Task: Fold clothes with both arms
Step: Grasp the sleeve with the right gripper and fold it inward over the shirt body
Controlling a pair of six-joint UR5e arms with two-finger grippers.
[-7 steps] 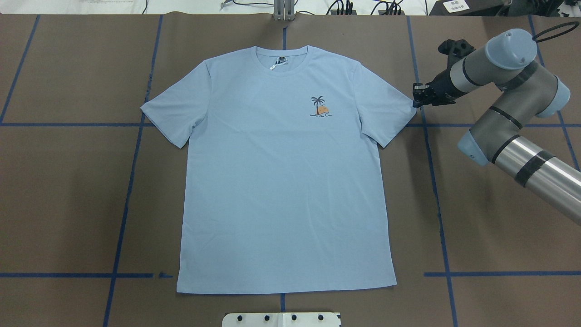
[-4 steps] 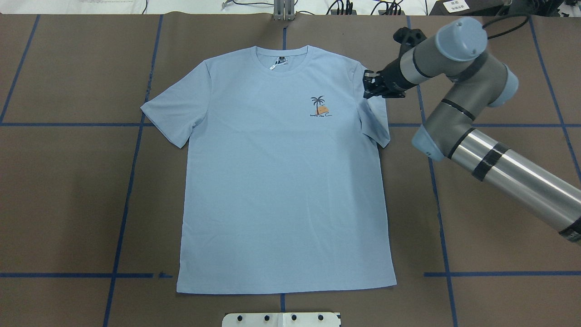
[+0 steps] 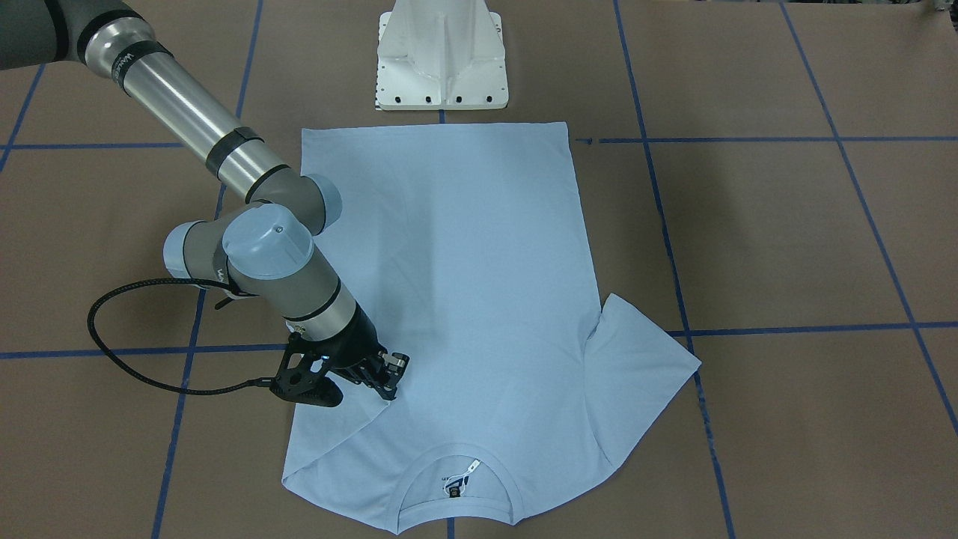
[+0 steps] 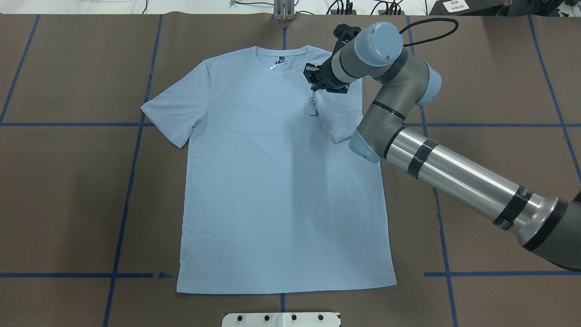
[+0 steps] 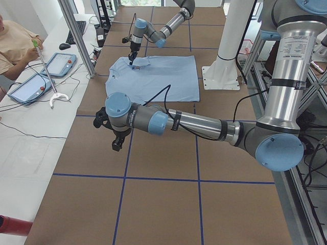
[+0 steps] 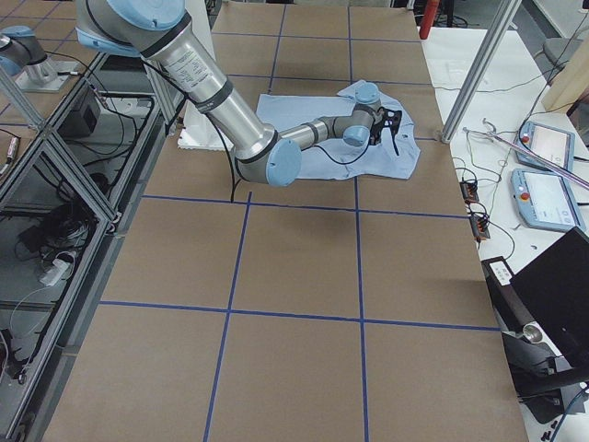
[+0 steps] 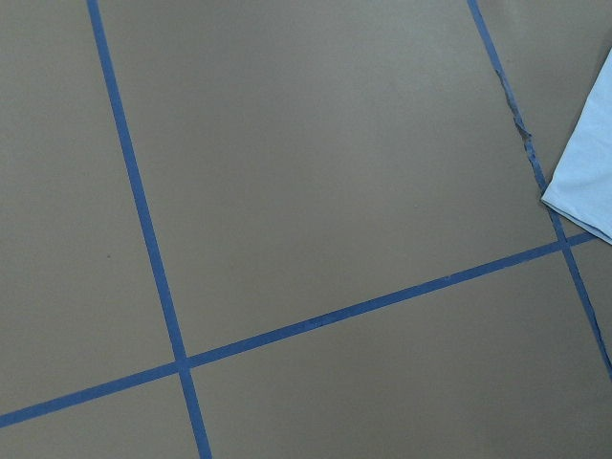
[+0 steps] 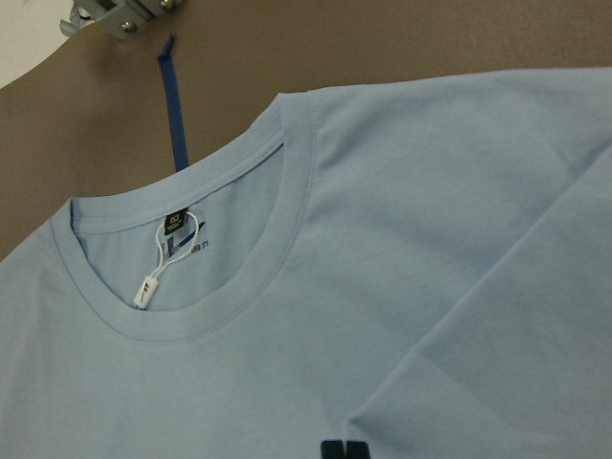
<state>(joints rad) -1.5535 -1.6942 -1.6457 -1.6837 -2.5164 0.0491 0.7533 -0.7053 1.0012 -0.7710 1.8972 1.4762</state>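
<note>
Light blue T-shirt (image 4: 281, 190) lies flat on a brown table (image 4: 68, 204). Right gripper (image 4: 313, 79) seems clamped on its sleeve (image 4: 339, 119), folded across the chest. Left gripper (image 5: 117, 145) hangs well apart, opening unreadable.

T-shirt (image 4: 281, 190) flat on the table (image 4: 68, 204), centred in front of the pedestal base (image 4: 281, 319). Hem nearest the base, collar on the far side, neck tag (image 4: 278, 63) inside the collar. Sleeve on the robot's left (image 4: 174, 106) spread sideways on the table. Sleeve on the robot's right (image 4: 340, 113) turned inward, lying over the chest; I make out only a sliver of the chest print (image 4: 312, 108) at its edge. Right gripper (image 4: 313, 86) at that sleeve's inner tip, beside the collar. Right arm (image 4: 454, 172) crosses in over the shirt's right side. I find the left gripper (image 5: 118, 143) only in the left side camera, above bare table, well apart from the shirt, off its left side
</note>
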